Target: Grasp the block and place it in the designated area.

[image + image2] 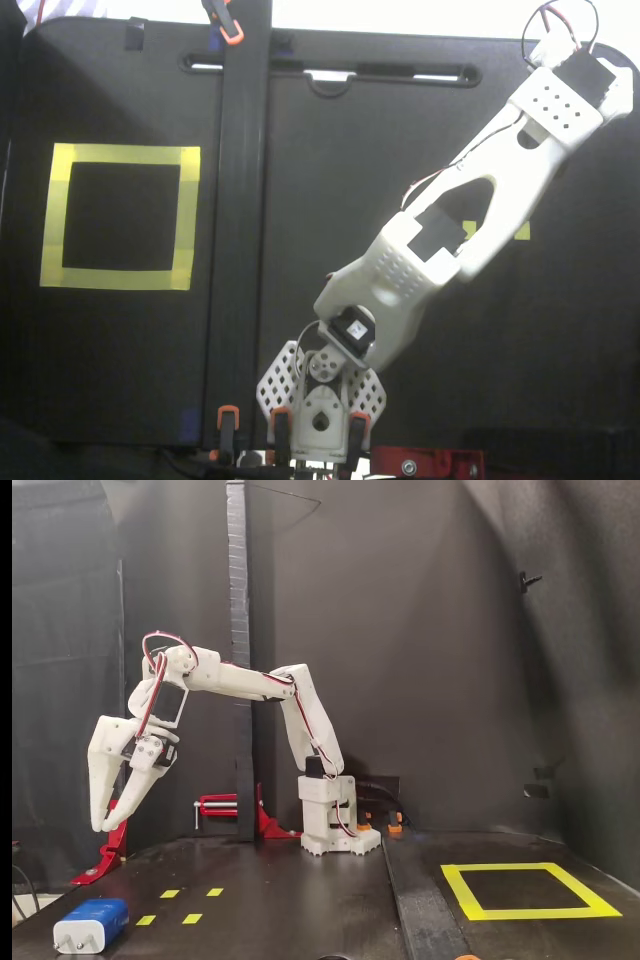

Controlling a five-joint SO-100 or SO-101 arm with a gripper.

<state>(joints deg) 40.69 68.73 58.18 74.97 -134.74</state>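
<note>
The block [90, 925] is small and dark blue with a white end bearing two silver prongs. It lies on the black table at the near left of the side-on fixed view and is hidden under the arm in the top-down fixed view. My gripper [102, 828] hangs above and a little behind it, pointing down, clear of the table. Its fingertips [97, 820] meet at the bottom with nothing between them. In the top-down fixed view only the white arm [520, 170] shows, reaching to the top right corner. The designated area [520, 914], a big yellow tape square [120, 155], lies on the other side.
Several small yellow tape marks [192, 918] lie just beyond the block. Red clamps [225, 805] and a black upright post [238, 660] stand behind. A raised black strip [245, 230] divides the table. The arm's base [335, 825] sits mid-table at the back.
</note>
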